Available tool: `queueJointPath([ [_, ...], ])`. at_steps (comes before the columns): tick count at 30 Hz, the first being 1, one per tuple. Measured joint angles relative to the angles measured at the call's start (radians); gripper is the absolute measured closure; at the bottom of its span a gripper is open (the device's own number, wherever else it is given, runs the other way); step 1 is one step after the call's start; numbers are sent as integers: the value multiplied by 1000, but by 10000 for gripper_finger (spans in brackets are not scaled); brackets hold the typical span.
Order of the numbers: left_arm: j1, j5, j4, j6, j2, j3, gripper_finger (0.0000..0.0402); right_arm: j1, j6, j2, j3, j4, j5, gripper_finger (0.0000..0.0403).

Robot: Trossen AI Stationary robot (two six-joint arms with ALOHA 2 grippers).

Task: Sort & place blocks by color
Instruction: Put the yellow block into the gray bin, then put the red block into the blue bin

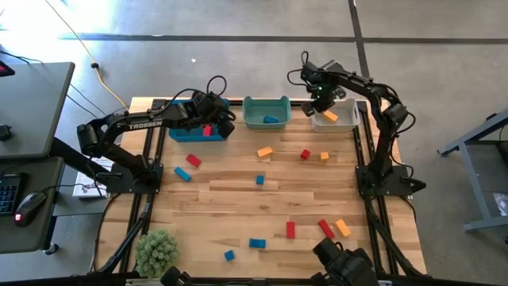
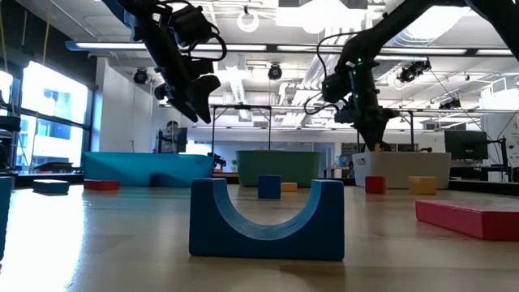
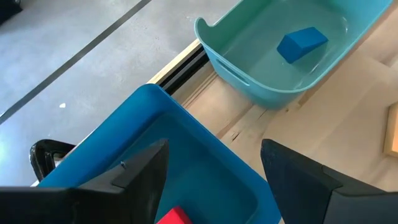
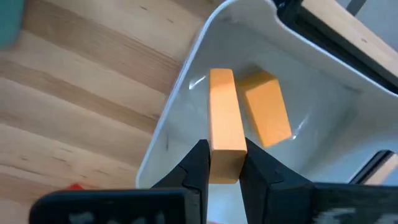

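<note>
Orange bar [image 4: 224, 121] in right end effector [image 4: 225, 163] above white bin [image 4: 186, 106].

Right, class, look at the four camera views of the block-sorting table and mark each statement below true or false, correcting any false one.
1. The right gripper is shut on an orange block above the white bin. True.
2. The teal bin holds a red block. False: it holds a blue block.
3. The left gripper is open over the blue bin. True.
4. The white bin is empty. False: another orange block lies in it.
5. A red block lies in the blue bin. True.
</note>
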State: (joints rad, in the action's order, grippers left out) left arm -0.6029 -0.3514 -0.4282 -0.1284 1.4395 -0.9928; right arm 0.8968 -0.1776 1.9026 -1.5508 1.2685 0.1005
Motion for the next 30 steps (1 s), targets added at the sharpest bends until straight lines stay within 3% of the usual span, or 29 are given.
queueJointPath([
  [8, 0, 0, 0, -4, 0, 0, 158, 0, 54, 1, 36, -47, 4, 351],
  [19, 0, 0, 8, -3, 0, 0, 158, 0, 107, -13, 35, -24, 3, 271],
  [30, 0, 0, 7, -18, 0, 0, 158, 0, 77, -138, 33, -11, -14, 265],
])
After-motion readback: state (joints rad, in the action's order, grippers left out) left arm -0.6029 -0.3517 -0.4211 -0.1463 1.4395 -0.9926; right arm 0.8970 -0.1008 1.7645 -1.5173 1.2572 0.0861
